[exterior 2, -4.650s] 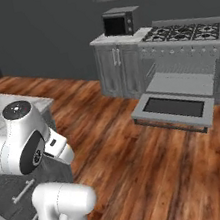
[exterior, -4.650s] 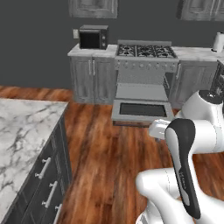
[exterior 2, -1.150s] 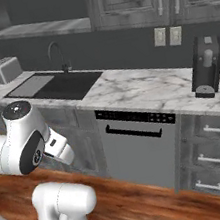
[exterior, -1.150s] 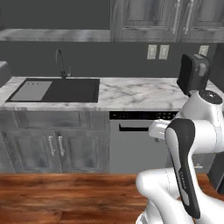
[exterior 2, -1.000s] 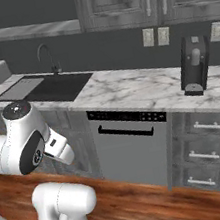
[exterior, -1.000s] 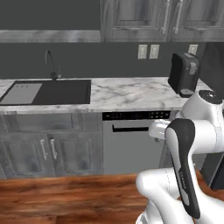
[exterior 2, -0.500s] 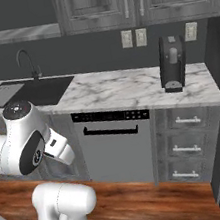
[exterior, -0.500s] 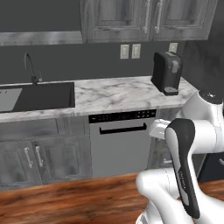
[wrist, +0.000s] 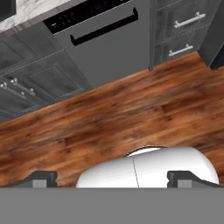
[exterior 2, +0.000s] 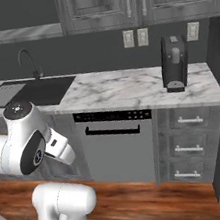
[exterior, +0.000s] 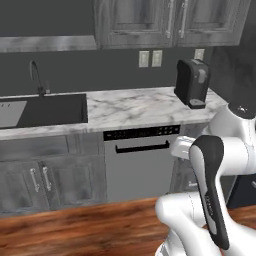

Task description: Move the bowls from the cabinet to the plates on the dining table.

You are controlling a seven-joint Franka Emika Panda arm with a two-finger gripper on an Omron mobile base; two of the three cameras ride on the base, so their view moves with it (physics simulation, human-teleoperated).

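The cabinet [exterior: 150,20] is the dark grey wall unit above the counter, and its panelled doors with long silver bar handles are shut; it also runs across the top of the right base view [exterior 2: 109,0]. The bowls are hidden. The plates and the dining table are out of view. My gripper [wrist: 113,178] is open, its two dark fingertips [wrist: 41,177] wide apart and holding nothing. It points down at the wooden floor, in front of the dishwasher [wrist: 103,41]. The white arm is folded close to the base.
A marble counter [exterior: 135,105] holds a built-in sink [exterior: 42,107] with a tap on the left and a black coffee machine [exterior: 192,82] on the right. Below are the dishwasher [exterior 2: 115,146], low cupboards and a drawer stack [exterior 2: 188,139]. Wooden floor [wrist: 131,118] lies between me and the counter.
The whole picture has slid slightly right: the base is moving along the counter. The sink still sits at the left and the coffee machine on the right. The arm and open gripper keep their pose.
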